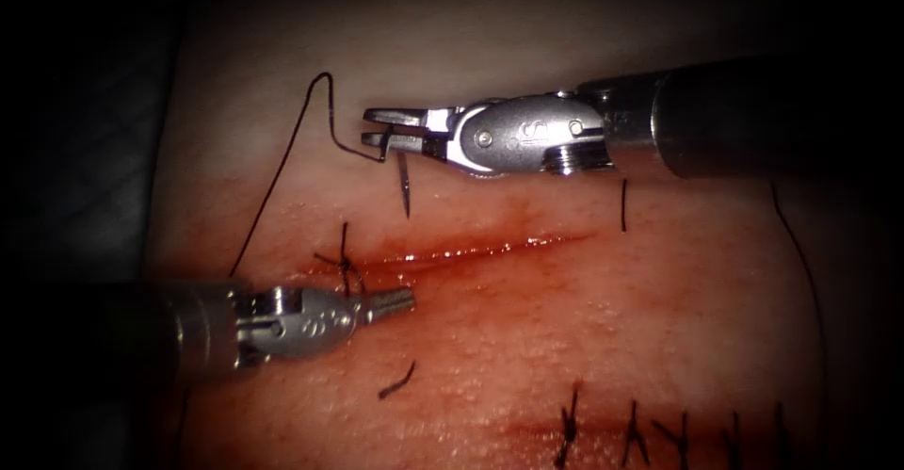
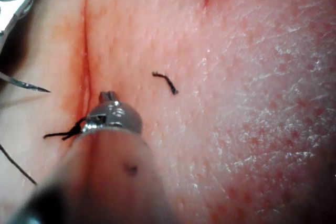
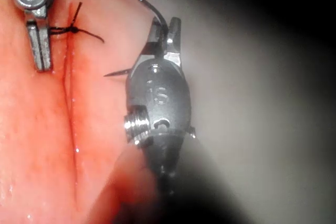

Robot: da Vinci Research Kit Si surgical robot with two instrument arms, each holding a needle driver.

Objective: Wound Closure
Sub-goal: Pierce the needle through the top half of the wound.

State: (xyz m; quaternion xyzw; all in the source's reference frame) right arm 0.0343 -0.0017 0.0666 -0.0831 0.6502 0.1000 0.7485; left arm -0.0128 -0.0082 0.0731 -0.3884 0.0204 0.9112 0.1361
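Observation:
My right tool [image 1: 379, 127] [image 3: 167, 25] hangs above the far side of the cut [image 1: 490, 246], over its left part, jaws shut on the curved needle [image 1: 405, 192] [image 3: 116, 72] behind mid-curve, nearer the tail. The needle is out of the tissue [image 1: 584, 338], tip pointing down toward the cut. Dark thread [image 1: 282, 164] runs from the needle's tail up in a loop and down to the left. My left tool [image 1: 400, 299] [image 2: 107, 97] lies low at the cut's near edge, jaws shut on nothing, just right of a tied stitch [image 1: 347, 265] [image 3: 73, 30].
A loose cut piece of thread [image 1: 397, 380] [image 2: 167, 82] lies on the near tissue. A short thread end [image 1: 623, 204] sticks up beyond the cut's right end. A row of several dark stitches [image 1: 636, 432] closes another cut at the bottom right.

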